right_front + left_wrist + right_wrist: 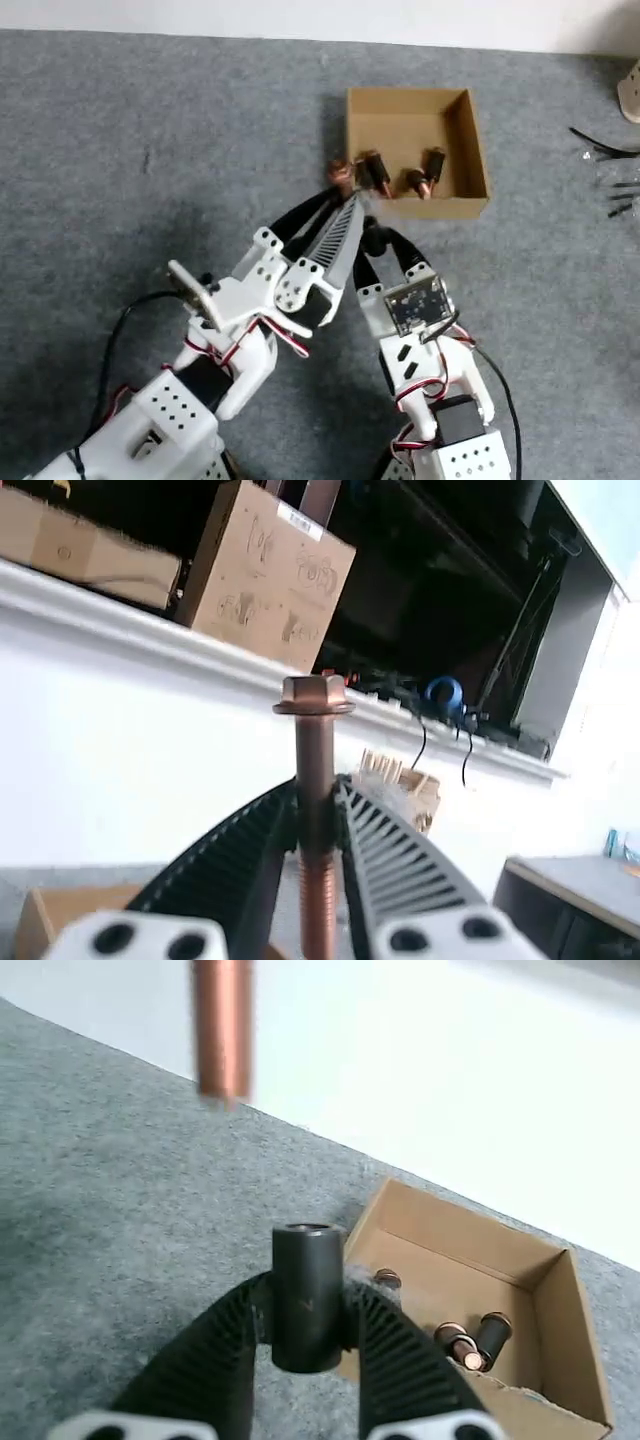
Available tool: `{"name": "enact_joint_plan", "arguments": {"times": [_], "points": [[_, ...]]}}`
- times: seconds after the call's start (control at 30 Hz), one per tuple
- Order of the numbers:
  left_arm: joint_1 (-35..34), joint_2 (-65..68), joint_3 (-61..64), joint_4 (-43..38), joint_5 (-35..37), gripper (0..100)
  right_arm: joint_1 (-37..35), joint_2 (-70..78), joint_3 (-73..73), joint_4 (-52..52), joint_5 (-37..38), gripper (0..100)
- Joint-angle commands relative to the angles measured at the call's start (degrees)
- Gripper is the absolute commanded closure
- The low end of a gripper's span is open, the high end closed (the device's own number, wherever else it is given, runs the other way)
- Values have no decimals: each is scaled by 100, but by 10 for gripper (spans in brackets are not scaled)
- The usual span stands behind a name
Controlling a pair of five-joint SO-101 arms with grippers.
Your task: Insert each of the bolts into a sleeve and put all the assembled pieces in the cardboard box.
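L end effector (315, 798) w/ bolt (314, 730), sleeve (307, 1295) near, box (450, 1245) rim adj.

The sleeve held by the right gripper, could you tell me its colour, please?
The sleeve is plain black, clearest in the right wrist view.

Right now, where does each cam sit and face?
High view: fixed overhead, looking down at the table, cardboard box, left arm and right arm.
Left wrist view: on the left arm, facing out toward a wall; left gripper clamps the bolt.
Right wrist view: on the right arm, facing down toward the box; right gripper clamps a sleeve.
Shared: both wrist views show the bolt.
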Motion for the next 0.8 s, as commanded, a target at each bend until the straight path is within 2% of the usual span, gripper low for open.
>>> {"name": "enact_joint_plan", "arguments": {"times": [0.0,0.23,0.33,0.43,0.77], "points": [[-13,295,-66,-193,44,996,-40,-57,690,-66,88,994],[-426,2088,-989,-237,211,996,-31,-57,681,-66,97,994],[-470,2695,-1077,-818,598,996,-40,-57,699,-66,97,994],[-418,2826,-1015,-1380,501,996,-40,-57,699,-66,97,994],[-259,2826,-910,-1398,527,996,-4,-57,708,-66,105,994]]}}
